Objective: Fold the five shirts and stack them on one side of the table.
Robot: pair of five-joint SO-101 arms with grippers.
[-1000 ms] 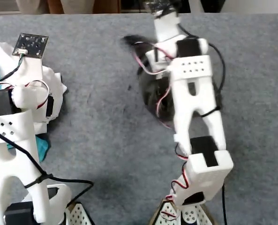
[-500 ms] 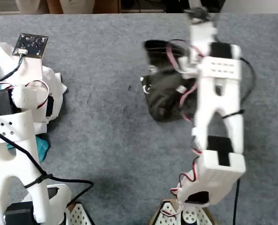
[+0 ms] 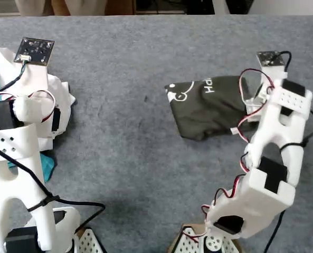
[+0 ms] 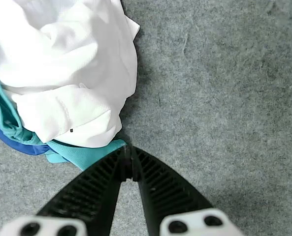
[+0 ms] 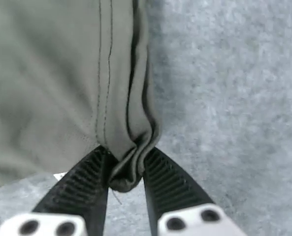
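A dark olive shirt [image 3: 209,108] with white print lies spread at the middle right of the grey table. My right gripper [image 5: 125,172] is shut on the shirt's edge [image 5: 131,147], where the cloth bunches between the black fingers; in the high view the right arm [image 3: 275,113] stands at the shirt's right side. At the far left lies a heap of shirts [image 3: 58,97]: a white shirt [image 4: 62,64] on top, a teal one [image 4: 86,155] and a blue one [image 4: 22,145] beneath. My left gripper [image 4: 129,169] is shut, empty, just beside the heap's edge.
The grey felt table [image 3: 119,153] spreads between the heap and the olive shirt. Both arm bases [image 3: 198,242] stand at the front edge. Furniture legs line the far edge.
The right arm has swung to the right, dragging the olive shirt out from a crumpled bundle into a flatter spread. The left arm has stayed put.
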